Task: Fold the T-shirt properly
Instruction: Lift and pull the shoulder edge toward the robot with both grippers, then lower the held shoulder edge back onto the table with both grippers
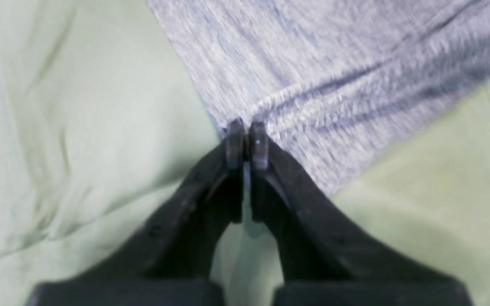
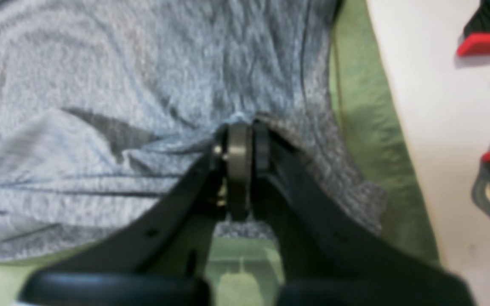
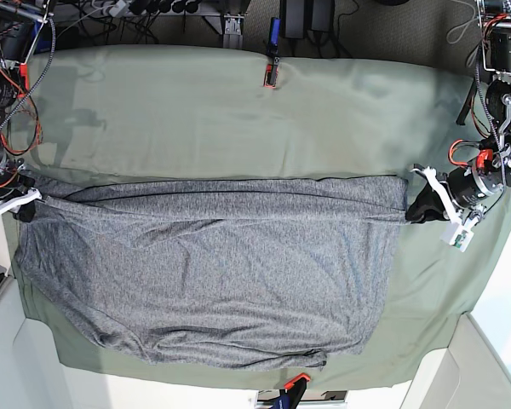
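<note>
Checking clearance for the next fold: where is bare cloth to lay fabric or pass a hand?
The widest bare stretch of the green table cloth lies on the near side of the T-shirt. A narrower strip runs past the left gripper. The far edge and the right gripper side are crowded with shirt. Both grippers pinch its stretched top edge.

I see the T-shirt (image 3: pixel 213 273) spread wide over the green cloth (image 3: pixel 238 111) on the counter. My left end effector (image 3: pixel 419 207) pinches its near left corner; my right end effector (image 3: pixel 27 207) pinches its near right corner.
</note>
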